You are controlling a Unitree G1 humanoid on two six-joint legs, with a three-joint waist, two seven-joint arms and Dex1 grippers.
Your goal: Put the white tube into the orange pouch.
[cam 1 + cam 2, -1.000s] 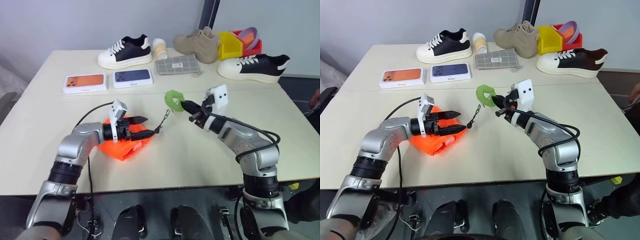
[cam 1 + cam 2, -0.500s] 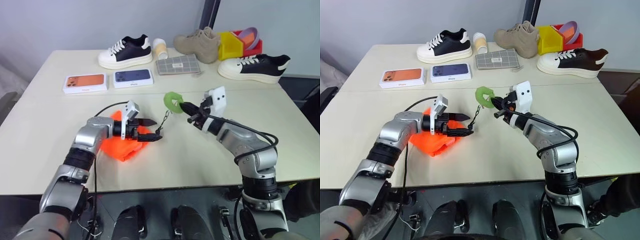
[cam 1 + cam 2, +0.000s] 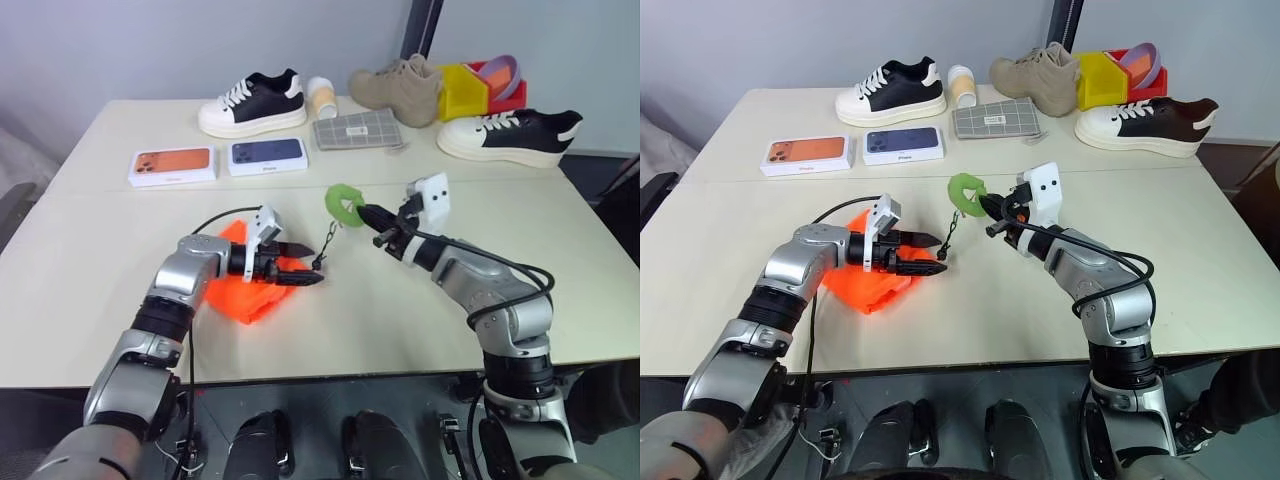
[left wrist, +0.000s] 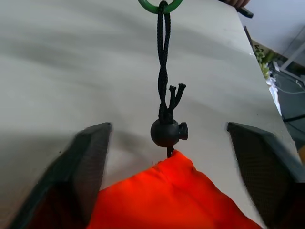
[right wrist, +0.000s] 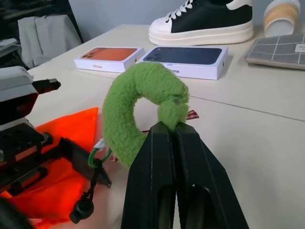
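The orange pouch (image 3: 235, 292) lies crumpled on the near half of the table. Its dark cord (image 3: 328, 238) rises rightwards to a fuzzy green ring (image 3: 346, 201). My right gripper (image 3: 366, 212) is shut on that ring and holds it above the table, which keeps the cord taut. My left gripper (image 3: 312, 266) is open and points right over the pouch's mouth. In the left wrist view, the round black cord lock (image 4: 167, 132) sits between its fingers, apart from both. The white tube is at the back.
At the back stand an orange phone box (image 3: 171, 165), a blue phone box (image 3: 265, 155), two black-and-white sneakers (image 3: 252, 102) (image 3: 510, 133), a tan shoe (image 3: 395, 85), a cup (image 3: 320, 97), a grey checked wallet (image 3: 355, 130) and coloured bins (image 3: 470, 88).
My left gripper has moved right along the pouch to the cord lock, and its fingers have narrowed a little. The right gripper has kept still with the green ring.
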